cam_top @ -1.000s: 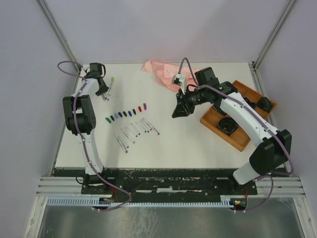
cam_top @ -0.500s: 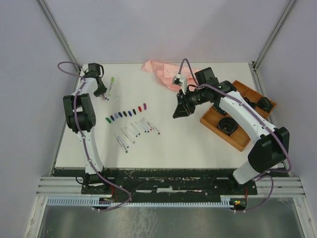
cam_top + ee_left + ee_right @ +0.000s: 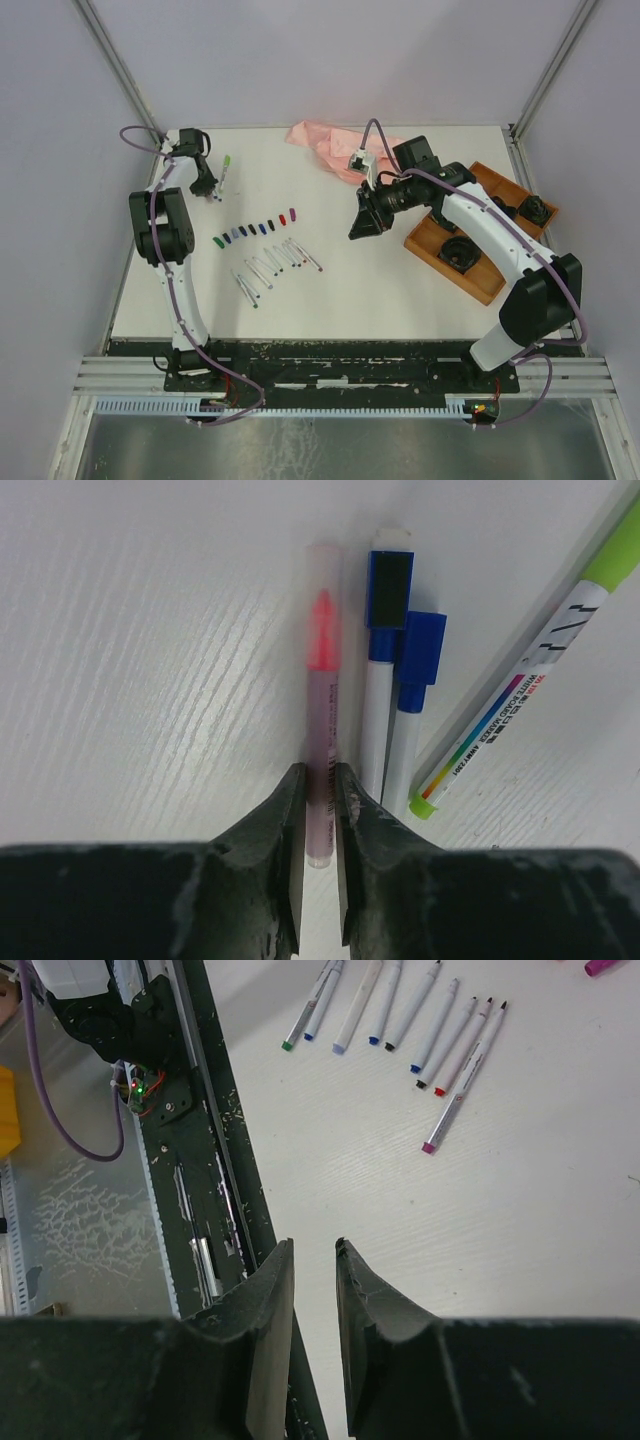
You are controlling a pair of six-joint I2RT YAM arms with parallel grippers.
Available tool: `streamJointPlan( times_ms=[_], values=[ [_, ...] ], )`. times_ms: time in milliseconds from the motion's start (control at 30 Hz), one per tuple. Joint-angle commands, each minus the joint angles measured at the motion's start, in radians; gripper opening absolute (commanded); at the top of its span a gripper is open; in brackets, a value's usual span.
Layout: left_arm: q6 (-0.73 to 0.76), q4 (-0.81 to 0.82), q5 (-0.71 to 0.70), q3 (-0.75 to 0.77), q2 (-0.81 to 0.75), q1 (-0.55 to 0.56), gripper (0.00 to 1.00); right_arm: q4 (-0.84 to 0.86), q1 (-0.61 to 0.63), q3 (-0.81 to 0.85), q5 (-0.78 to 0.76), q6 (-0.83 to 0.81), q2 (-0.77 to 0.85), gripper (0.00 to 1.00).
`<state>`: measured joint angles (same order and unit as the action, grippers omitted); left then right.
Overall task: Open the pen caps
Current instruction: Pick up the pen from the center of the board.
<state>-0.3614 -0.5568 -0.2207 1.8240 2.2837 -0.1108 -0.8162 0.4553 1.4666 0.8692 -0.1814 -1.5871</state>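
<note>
While the left gripper (image 3: 318, 792) sits at the far-left corner of the bench (image 3: 380, 290), its fingers (image 3: 285, 845) are pinched almost together on the near end of a pink pen (image 3: 322, 705). That pen lies flat on the surface with its clear cap (image 3: 322, 580) on. Just beside it, on the right in the wrist view, lie two blue pens (image 3: 383, 680), side by side and capped, and past them a green pen (image 3: 540, 665) angled away. Loose caps (image 3: 256, 228) lie in a slanted row left of the bench's middle, well apart from that gripper. Bare pens (image 3: 275, 265) lie in a second row just nearer the near edge. The right gripper (image 3: 362, 222) hangs over the middle of the bench, its fingers (image 3: 268, 1305) parted by a narrow gap with nothing between them. A wooden tray (image 3: 480, 288) lies by the right edge and a pink cloth (image 3: 325, 148) at the far edge.
</note>
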Motion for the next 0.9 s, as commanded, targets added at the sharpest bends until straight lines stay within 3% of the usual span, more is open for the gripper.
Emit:
streamJointPlan(
  times_ms=[0, 233, 567, 867],
  values=[
    [0.046, -0.018, 0.022, 0.046, -0.002, -0.006, 0.18, 0.012, -0.008, 0.033, 0.041, -0.012, 0.011, 0.3],
    [0.055, -0.022, 0.04, -0.009, -0.055, -0.006, 0.11, 0.013, -0.013, 0.032, 0.053, -0.009, 0.021, 0.3],
    [0.048, 0.031, -0.028, -0.262, -0.2, -0.007, 0.1, 0.016, -0.015, 0.028, 0.08, 0.0, 0.026, 0.3],
    [0.049, 0.028, -0.005, -0.303, -0.215, -0.006, 0.28, 0.025, -0.018, 0.023, 0.094, 0.007, 0.038, 0.3]
  ],
)
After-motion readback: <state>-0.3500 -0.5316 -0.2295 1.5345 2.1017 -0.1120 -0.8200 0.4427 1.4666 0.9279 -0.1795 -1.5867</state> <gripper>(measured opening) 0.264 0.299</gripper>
